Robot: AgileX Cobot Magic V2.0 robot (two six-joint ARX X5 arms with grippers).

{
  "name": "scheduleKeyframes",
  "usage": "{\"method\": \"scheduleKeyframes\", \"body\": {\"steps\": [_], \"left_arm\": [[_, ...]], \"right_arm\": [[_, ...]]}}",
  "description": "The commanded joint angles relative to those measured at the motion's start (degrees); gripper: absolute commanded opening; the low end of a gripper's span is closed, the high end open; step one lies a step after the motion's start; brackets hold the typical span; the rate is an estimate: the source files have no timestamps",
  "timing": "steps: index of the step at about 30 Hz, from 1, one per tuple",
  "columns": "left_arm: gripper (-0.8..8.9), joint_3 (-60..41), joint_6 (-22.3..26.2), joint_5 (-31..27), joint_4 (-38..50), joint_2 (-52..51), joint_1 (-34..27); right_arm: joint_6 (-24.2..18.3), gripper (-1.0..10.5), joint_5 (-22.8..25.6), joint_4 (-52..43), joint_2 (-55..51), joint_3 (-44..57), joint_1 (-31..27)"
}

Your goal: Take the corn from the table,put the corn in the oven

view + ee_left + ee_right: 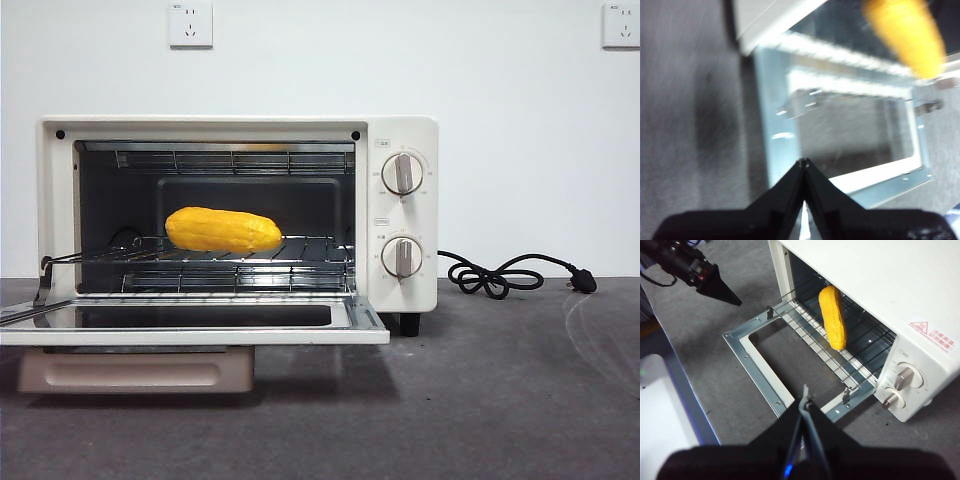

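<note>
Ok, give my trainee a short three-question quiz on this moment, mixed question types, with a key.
1. True or false: the glossy yellow-orange toy corn cob lies on the wire rack inside the cream-white toaster oven.
2. Multiple choice: the oven's dark glass door is A) shut, B) folded down open, C) missing.
3. Fill in: the left gripper and the right gripper both have their jaws ____.

Key:
1. True; the corn rests on the rack, with no gripper touching it.
2. B; the door lies flat in front of the oven.
3. Shut; each wrist view shows its black jaws meeting at the tip, holding nothing.
</note>
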State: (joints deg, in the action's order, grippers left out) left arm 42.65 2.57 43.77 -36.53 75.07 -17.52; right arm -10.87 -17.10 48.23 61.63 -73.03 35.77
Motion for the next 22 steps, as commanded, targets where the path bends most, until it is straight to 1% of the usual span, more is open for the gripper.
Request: {"method": "scheduleKeyframes", "body": {"steps": [1, 9, 14, 18, 22], "left_arm": [[-0.09, -0.5, 1.1, 0.3, 0.9, 4.0, -0.3], [-0.09, -0.5, 1.1, -0.3, 1.0, 9.3, -0.7], [-0.09, -0.5, 2.2, -0.3, -0.3, 11.7, -0.7], [-0.09, -0.5, 2.3, -0.2, -0.7, 13.0, -0.7], [-0.09, -0.5, 3.0, -0.2, -1.6, 13.3, -0.2]], "right_arm": [[-1.4, -0.1, -0.9, -0.2, 0.0, 1.5, -0.6], [-3.0, -0.1, -5.3, -0.2, 0.0, 3.5, -3.4], [-3.7, -0.1, -8.7, -0.2, 0.0, 3.6, -4.4], [-3.9, -0.1, -9.1, -0.1, 0.0, 3.6, -4.4], [-4.2, -0.1, -10.7, 0.3, 0.0, 3.6, -4.4]]}}
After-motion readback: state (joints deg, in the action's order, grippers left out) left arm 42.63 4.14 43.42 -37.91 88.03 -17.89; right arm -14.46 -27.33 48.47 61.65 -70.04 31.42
